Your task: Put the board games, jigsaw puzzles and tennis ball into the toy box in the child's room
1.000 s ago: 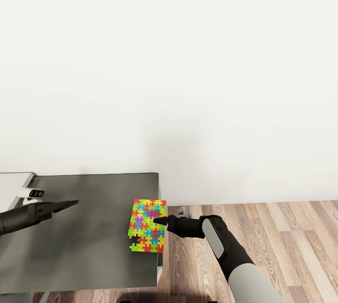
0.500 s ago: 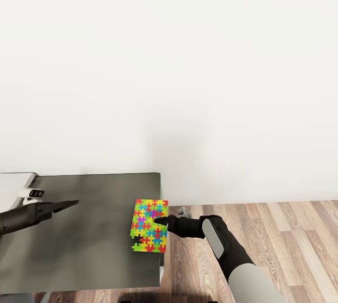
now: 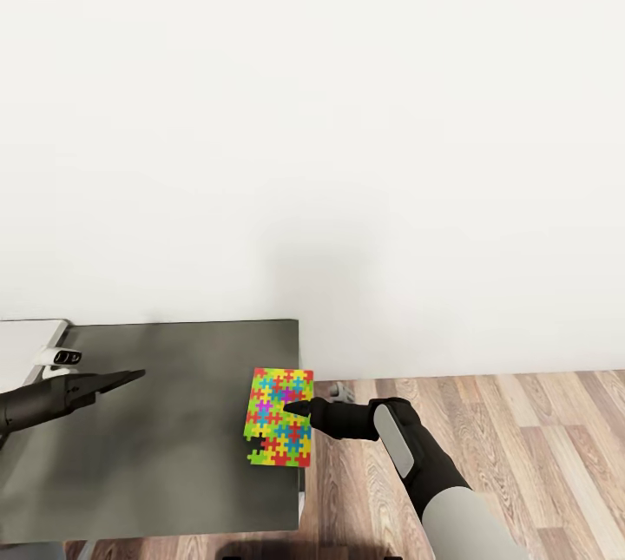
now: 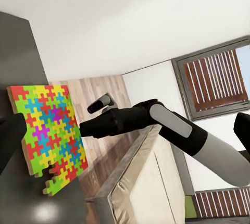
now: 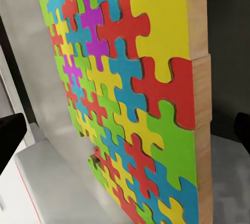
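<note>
A plain white wall [image 3: 312,108] fills the upper frame, above a dark grey table [image 3: 156,438] at lower left and wood-plank floor [image 3: 521,447] at lower right.

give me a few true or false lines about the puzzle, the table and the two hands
1. The jigsaw puzzle sits at the table's right edge, overhanging it. True.
2. The right hand points at the puzzle from the floor side. True.
3. The left hand grips the puzzle. False: it hovers over the table's left part, well apart from it.
4. The puzzle is complete. False: a piece is missing at its near left corner.
5. The floor is carpeted. False: wood planks.
</note>
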{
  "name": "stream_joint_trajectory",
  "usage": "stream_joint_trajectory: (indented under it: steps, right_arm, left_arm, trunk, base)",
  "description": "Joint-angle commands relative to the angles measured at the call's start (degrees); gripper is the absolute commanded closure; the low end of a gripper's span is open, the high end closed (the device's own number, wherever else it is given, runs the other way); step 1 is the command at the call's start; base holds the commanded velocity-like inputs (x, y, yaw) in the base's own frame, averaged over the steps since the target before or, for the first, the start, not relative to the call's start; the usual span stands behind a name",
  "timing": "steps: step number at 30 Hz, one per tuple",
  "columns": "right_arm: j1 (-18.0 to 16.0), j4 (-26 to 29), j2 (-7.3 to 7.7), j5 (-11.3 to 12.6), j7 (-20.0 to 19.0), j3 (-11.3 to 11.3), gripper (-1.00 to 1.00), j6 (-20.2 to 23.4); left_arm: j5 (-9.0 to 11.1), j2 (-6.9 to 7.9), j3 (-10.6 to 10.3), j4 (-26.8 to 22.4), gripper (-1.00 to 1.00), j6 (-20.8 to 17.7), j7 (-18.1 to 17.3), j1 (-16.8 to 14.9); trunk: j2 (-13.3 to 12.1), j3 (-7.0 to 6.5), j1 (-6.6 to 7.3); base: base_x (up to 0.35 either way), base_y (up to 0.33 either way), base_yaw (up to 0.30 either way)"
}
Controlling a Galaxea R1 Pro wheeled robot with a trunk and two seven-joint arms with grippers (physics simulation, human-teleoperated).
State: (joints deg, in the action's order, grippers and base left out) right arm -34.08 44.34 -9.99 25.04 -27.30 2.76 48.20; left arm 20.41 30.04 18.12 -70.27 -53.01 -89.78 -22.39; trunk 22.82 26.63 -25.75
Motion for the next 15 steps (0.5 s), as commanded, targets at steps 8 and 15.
stream_joint_trajectory:
  steps: [8,15]
  right_arm:
    - [-0.08,0.04,-0.01,-0.09,-0.15,-0.04,-1.00,0.23]
    - [-0.04,0.04,-0.01,-0.12,-0.20,-0.04,1.00,0.23]
  left_arm:
    - [-0.02,0.02,-0.01,-0.02,-1.00,-0.62,-0.22,-0.03]
    - [-0.02,0.02,-0.01,-0.04,-1.00,-0.62,-0.22,-0.03]
  trunk:
    - [0.10,0.08,-0.03]
    - [0.10,0.08,-0.03]
  base:
    - [0.000,0.001,0.000]
    - [0.000,0.000,0.000]
